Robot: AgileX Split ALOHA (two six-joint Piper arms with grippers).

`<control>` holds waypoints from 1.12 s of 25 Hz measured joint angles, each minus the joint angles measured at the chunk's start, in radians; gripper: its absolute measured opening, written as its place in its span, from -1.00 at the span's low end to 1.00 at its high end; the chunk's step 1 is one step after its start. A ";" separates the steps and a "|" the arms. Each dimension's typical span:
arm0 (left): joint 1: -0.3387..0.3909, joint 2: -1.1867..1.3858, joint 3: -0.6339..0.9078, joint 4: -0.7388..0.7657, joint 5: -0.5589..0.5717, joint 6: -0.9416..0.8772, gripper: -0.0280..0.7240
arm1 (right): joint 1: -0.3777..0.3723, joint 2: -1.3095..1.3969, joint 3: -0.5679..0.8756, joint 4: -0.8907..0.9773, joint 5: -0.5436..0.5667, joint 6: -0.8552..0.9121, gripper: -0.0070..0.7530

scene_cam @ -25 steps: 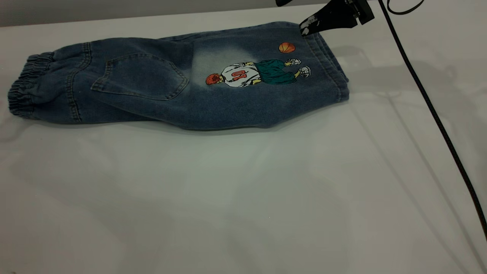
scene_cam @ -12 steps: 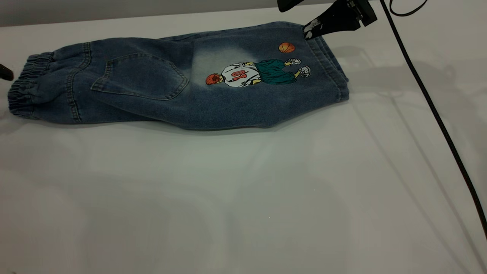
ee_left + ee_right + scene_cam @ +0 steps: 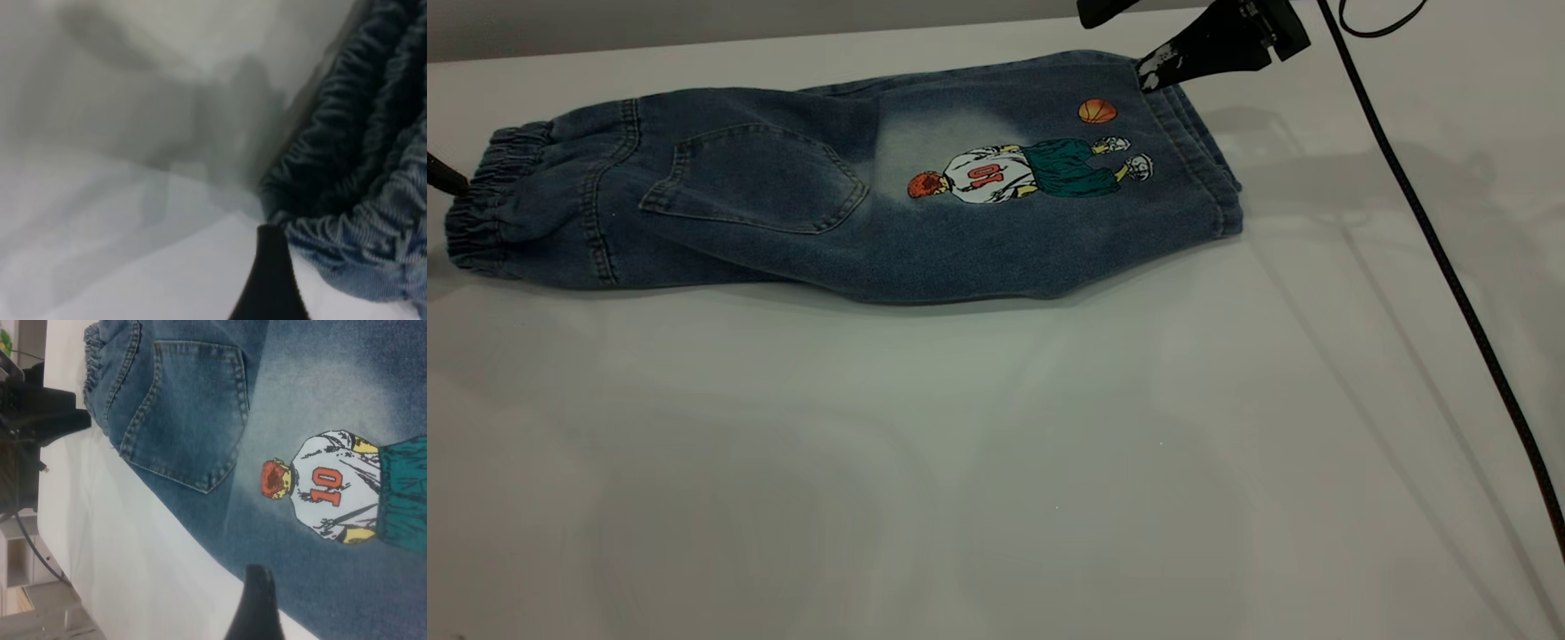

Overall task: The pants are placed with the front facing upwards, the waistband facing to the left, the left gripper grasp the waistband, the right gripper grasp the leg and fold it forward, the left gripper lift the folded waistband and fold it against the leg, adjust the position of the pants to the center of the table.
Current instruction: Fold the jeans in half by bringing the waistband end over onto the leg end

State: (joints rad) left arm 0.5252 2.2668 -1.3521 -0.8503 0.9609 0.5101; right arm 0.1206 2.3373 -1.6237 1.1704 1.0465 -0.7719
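Left claw (image 3: 439, 174): only a black tip shows at the worktop's left edge, touching or just beside the waistband; whether its fingers are apart or together cannot be told. In the left wrist view one dark finger (image 3: 270, 280) sits right at the ruched elastic, likely lining up for the grasp that the second fold needs.

Right claw (image 3: 1152, 69): the white-scuffed finger hovers well above the far corner of the leg hem, a second dark finger separate above it near the frame's top, so the fingers read as apart with no cloth between them. It looks placed there because the lengthwise fold is done and the hem has been let go.

Waistband (image 3: 476, 200): gathered dark elastic at the shorts' left end, lying flat on the worktop.

Leg (image 3: 1040, 191): on top, print side up, the player numbered 10 and the orange ball (image 3: 1096, 111) near the hem on the right.

Shorts (image 3: 783, 196): folded in half lengthwise, back pocket (image 3: 756, 178) showing, set toward the far side of the worktop (image 3: 996, 462), well off centre.

Stage, as judged: the waistband-to-leg fold is not yet done, centring to follow.

Containers: none in view.

Cable (image 3: 1440, 258): trails across the worktop's right side, clear of the cloth.
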 joint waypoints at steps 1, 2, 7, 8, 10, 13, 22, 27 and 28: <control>0.000 0.004 0.000 0.007 -0.001 -0.002 0.41 | 0.000 0.000 0.000 0.000 0.001 0.000 0.35; 0.000 0.010 0.000 0.017 -0.002 -0.005 0.41 | 0.000 0.000 0.000 0.000 0.001 0.000 0.35; 0.000 0.032 0.000 0.010 -0.019 0.004 0.41 | 0.000 0.000 0.000 0.000 0.000 0.001 0.35; 0.000 0.040 0.000 0.009 -0.023 0.004 0.41 | 0.000 0.000 0.000 0.000 0.000 0.001 0.35; 0.000 0.054 -0.006 -0.009 -0.012 0.011 0.41 | 0.000 0.000 0.000 0.000 0.000 0.001 0.35; 0.000 0.059 -0.008 -0.061 0.033 0.064 0.41 | 0.000 0.000 0.000 0.000 -0.001 0.001 0.35; -0.001 0.066 -0.011 -0.119 -0.036 0.092 0.41 | 0.000 0.000 0.000 0.000 -0.002 0.000 0.35; -0.001 0.076 -0.011 -0.119 -0.033 0.092 0.41 | 0.000 0.000 0.000 0.000 -0.001 0.000 0.35; -0.001 0.081 -0.011 -0.121 -0.031 0.090 0.41 | 0.000 0.000 0.000 0.000 -0.001 0.000 0.35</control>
State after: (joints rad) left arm 0.5242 2.3476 -1.3628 -0.9711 0.9301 0.5996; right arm 0.1206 2.3373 -1.6237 1.1704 1.0459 -0.7720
